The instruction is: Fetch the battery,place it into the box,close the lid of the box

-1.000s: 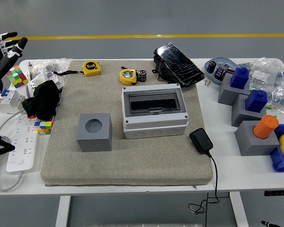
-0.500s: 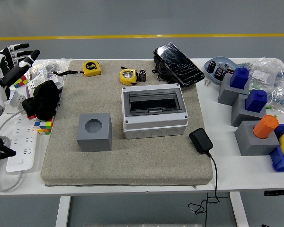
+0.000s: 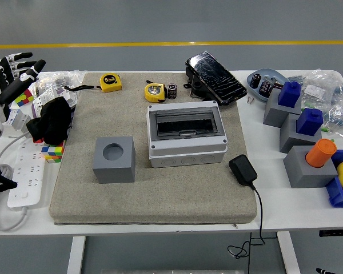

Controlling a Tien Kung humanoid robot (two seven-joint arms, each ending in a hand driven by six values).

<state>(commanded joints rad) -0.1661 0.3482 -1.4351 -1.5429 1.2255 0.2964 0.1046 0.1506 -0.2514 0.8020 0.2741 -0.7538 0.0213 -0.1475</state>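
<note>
A small black battery stands upright at the back of the grey mat, right of a yellow tape measure. In front of it sits the grey junction box with its clear lid down. My left hand hovers at the far left edge over the table's left end, fingers spread and holding nothing, far from both battery and box. The right hand is out of the picture but for a fingertip at the bottom right edge.
A grey cube with a round hole sits left of the box. A black adapter with its cable lies at the mat's right edge. A dark angled case, a second tape measure, a power strip and blue-grey blocks surround the mat.
My left hand first dropped lower and rightwards over the table's left end, then drew back slightly to the left. Nothing on the mat has moved.
</note>
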